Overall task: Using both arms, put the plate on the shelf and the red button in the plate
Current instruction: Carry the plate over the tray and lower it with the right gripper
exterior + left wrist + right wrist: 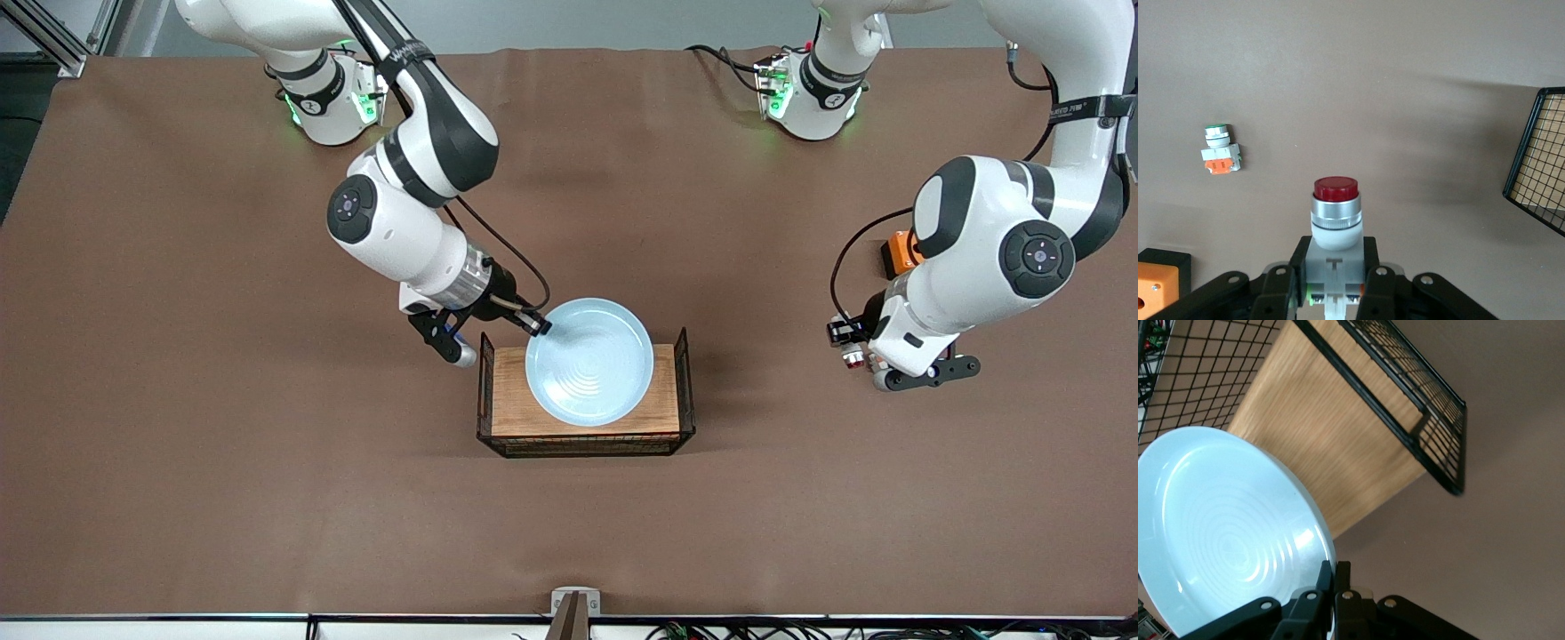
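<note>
The pale blue plate (589, 360) (1225, 527) is over the wooden board of a wire-sided rack, and its rim reaches past the board's edge farther from the front camera. My right gripper (540, 327) (1336, 577) is shut on the plate's rim at the side toward the right arm's end. I cannot tell whether the plate touches the board. My left gripper (849, 342) (1335, 263) is up over bare table toward the left arm's end. It is shut on the grey body of the red button (853, 357) (1335, 207), whose red cap points away from the fingers.
The rack has a wooden board (511, 400) (1338, 440) and black wire ends (1541, 180). A green-capped orange-and-white switch piece (1221, 149) lies on the table. An orange box (900, 252) (1155, 293) sits beside the left arm. Brown cloth covers the table.
</note>
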`<state>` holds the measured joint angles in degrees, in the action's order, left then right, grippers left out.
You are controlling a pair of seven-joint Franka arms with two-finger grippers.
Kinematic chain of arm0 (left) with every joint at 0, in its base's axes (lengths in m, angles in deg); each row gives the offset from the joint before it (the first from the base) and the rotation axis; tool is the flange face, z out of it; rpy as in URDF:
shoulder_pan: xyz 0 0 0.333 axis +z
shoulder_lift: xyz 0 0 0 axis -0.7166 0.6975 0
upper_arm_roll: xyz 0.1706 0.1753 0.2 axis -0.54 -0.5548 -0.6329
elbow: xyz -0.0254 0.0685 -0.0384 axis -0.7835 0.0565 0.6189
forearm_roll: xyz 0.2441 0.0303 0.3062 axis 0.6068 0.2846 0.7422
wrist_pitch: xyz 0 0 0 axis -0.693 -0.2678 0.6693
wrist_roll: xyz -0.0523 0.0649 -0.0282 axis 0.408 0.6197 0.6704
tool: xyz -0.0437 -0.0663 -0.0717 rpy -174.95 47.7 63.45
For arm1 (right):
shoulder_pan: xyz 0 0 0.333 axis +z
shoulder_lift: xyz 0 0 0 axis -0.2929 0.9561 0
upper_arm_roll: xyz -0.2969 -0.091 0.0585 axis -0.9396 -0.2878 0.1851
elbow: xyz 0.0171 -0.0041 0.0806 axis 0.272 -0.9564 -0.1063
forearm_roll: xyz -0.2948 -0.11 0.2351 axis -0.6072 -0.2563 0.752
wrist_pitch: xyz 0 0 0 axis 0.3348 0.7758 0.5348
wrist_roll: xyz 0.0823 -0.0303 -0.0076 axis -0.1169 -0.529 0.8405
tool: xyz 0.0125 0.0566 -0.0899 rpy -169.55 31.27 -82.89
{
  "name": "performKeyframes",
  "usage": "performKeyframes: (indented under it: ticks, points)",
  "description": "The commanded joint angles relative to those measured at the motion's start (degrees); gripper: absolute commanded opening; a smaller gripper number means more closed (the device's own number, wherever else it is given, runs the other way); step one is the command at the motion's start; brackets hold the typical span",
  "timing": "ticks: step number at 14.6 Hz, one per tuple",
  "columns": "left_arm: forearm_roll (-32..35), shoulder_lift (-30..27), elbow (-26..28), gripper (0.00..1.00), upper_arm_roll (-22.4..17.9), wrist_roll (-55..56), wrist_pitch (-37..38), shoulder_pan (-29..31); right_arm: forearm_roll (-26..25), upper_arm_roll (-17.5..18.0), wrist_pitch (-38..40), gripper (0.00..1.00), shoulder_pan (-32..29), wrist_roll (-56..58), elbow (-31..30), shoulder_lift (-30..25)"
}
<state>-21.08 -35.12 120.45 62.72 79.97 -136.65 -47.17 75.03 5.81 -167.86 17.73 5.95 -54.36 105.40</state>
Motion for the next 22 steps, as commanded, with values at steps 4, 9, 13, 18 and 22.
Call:
performKeyframes:
  ticks: [4,9,13,18,22]
  points:
    - [-0.72,0.21,-0.51,0.29,0.28,0.53,0.41,0.25,-1.08,-0.65,-3.39,0.00,0.57,1.90,0.13,1.70]
    - [-0.80,0.12,-0.51,0.29,0.28,0.62,0.41,0.16,-1.08,-0.65,-7.60,0.00,1.19,1.99,-0.13,3.11]
    - [-0.72,0.12,-0.51,0.29,0.28,0.62,0.41,0.16,-1.08,-0.65,-10.77,0.00,2.16,1.99,-1.97,3.37]
    - [-0.80,0.21,-0.43,0.29,0.28,0.62,0.41,0.16,-1.08,-0.74,-11.03,0.00,3.65,1.29,-2.59,3.11]
    - [-0.72,0.30,-0.43,0.29,0.28,0.62,0.41,0.25,-1.08,-0.82,-15.34,0.00,6.46,-0.65,-4.35,3.20]
